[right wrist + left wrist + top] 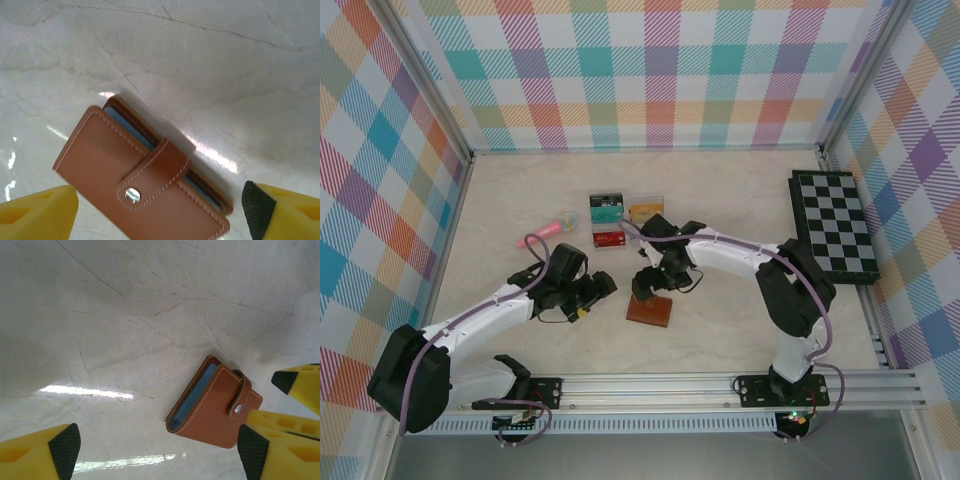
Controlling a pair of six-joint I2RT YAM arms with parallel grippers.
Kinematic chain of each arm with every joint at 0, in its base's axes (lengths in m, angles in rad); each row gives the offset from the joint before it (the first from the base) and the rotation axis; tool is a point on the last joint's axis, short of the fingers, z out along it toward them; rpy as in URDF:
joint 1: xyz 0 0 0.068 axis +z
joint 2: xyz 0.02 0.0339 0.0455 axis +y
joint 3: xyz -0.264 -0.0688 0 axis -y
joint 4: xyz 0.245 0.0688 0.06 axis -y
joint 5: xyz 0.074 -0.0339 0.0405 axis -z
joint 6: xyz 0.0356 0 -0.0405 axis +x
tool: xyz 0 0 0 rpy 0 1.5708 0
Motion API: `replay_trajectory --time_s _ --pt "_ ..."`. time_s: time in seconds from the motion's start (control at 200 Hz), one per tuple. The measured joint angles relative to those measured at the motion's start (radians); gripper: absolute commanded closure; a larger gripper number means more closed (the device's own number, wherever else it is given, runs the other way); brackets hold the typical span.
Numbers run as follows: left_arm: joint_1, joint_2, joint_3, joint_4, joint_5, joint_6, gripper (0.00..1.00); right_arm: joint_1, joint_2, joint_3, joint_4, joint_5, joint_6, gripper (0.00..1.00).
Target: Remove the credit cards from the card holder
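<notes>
The left gripper (595, 290) hovers low over the table (740, 200), at about nine o'clock from the card holder (650, 312). Its fingers (65, 450) are spread wide with nothing between them. In the left wrist view the holder sits off toward four o'clock, so this arm looks placed to steady or catch the holder from the side rather than to seize it now.

The holder lies flat and closed near the middle of the table. Its snap tab (152, 172) is fastened over the brown cover, and the blue-grey pages (192, 402) peek out along one edge. Any credit cards inside are therefore shut in, and the tab likely has to come undone first.

The right gripper (655, 283) hangs just above the holder, at its twelve o'clock, jaws also parted and bare. The holder lies between its fingers (40, 210), which reads as lining up to grip it.
</notes>
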Motion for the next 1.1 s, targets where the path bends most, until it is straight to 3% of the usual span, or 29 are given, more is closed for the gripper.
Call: replay_trajectory --time_s 0.245,0.59,1.1 --pt "-0.027 0.005 -0.002 0.027 0.001 -0.025 0.21 0.002 0.074 0.025 -0.012 0.056 0.007 0.21" --pt "-0.092 0.077 -0.026 0.145 0.016 -0.082 0.28 -0.074 0.006 -0.069 0.019 0.104 0.121 0.28" --pt "-0.220 0.283 -0.048 0.525 0.082 -0.262 0.38 -0.151 -0.113 -0.227 0.114 -0.128 0.263 0.32"
